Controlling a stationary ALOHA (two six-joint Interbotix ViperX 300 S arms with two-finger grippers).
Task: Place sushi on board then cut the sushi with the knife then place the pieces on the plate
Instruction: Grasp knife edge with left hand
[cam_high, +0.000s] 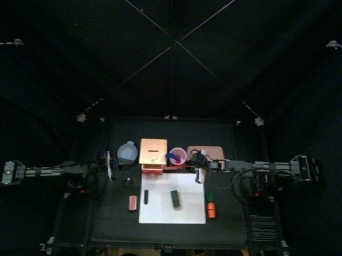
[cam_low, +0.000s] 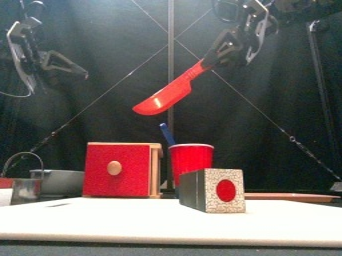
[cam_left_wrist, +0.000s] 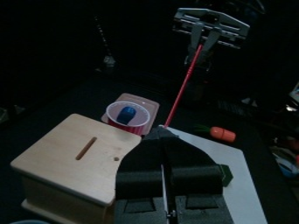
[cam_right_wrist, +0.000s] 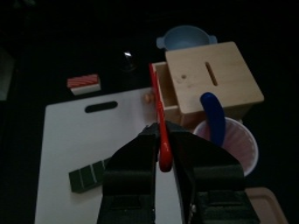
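Step one is done: you have the sushi roll (cam_high: 175, 198) on the white cutting board (cam_high: 160, 212), near its middle. It looks uncut, though the pictures are too small to be sure. Your right gripper (cam_right_wrist: 160, 138) is clamped on the red knife (cam_low: 167, 96) and holds it high over the table, blade sloping down and well clear of the roll. So the knife is picked up, but no cut has been made yet. The blue knife (cam_low: 166, 131) sits in the red cup (cam_low: 191, 160). Your left gripper (cam_left_wrist: 167, 144) has its fingers together on nothing, near the wooden box (cam_left_wrist: 82, 153). The pink tray (cam_high: 210, 151) at the back has no pieces on it. Left to do: cut the roll, then move the pieces to the tray.
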